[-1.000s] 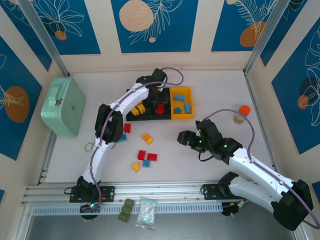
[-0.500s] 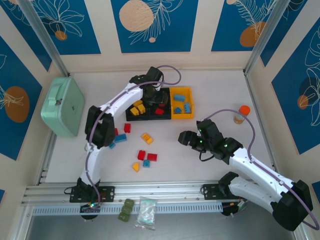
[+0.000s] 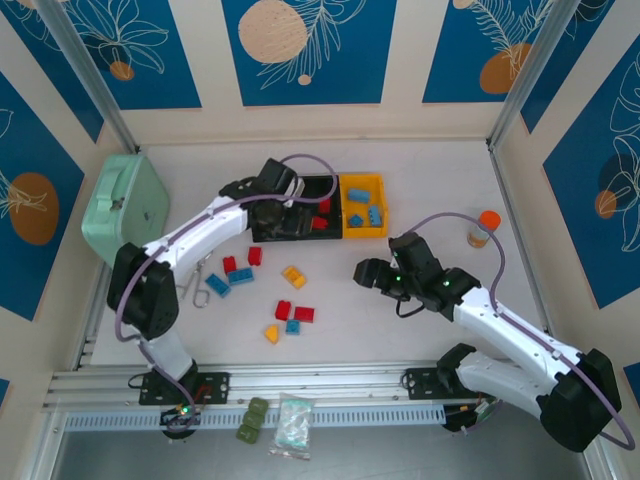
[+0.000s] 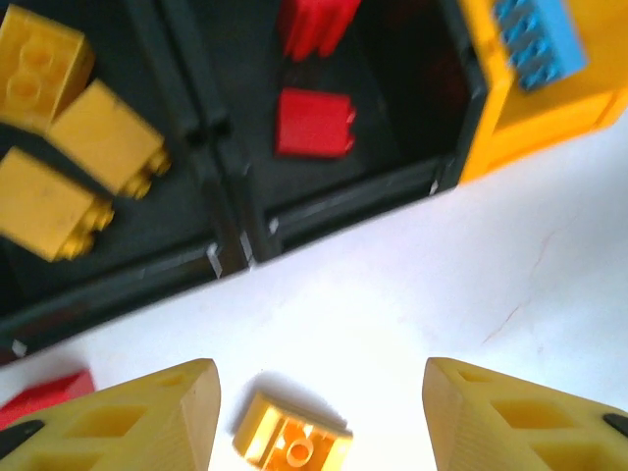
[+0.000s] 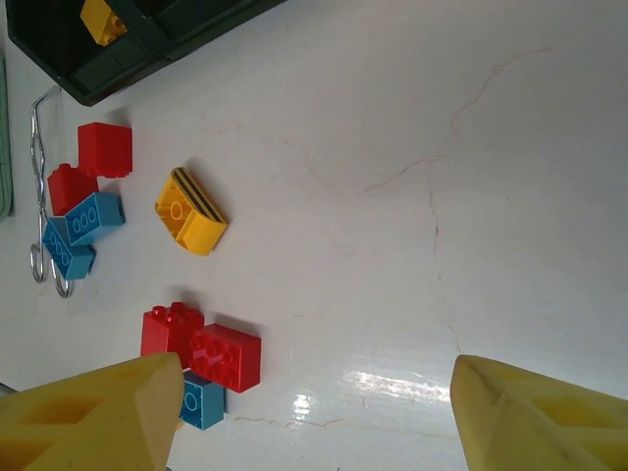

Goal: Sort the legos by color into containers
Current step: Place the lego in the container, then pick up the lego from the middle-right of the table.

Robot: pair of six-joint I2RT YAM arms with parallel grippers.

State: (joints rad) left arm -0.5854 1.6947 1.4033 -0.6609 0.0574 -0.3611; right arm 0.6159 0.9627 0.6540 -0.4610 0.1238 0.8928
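Two black containers [image 3: 318, 212] and a yellow-orange one [image 3: 362, 226] stand in a row at the back centre. In the left wrist view, yellow legos [image 4: 59, 147] lie in the left black bin, red legos [image 4: 314, 123] in the middle one, and a blue one [image 4: 535, 44] in the yellow-orange bin. My left gripper [image 3: 283, 222] [image 4: 319, 412] hangs open by the bins' front edge, over a loose yellow lego [image 4: 292, 442]. My right gripper [image 3: 365, 272] [image 5: 314, 412] stands open above bare table, right of a red pair [image 5: 201, 348] and a blue lego [image 5: 201, 402].
Loose legos lie scattered at mid-table: red [image 3: 255, 256], blue [image 3: 241, 276], yellow [image 3: 293, 276], and a red, blue and yellow cluster [image 3: 293, 318]. A metal clip [image 3: 197, 285] lies left of them. A mint case [image 3: 125, 212] stands far left, a bottle [image 3: 487, 228] far right, olive blocks [image 3: 252, 420] and a bag [image 3: 292, 428] at the front rail.
My left arm has swung its elbow far left and drawn the gripper back from over the middle bin toward the bins' front edge, jaws widening. The right arm has barely moved.
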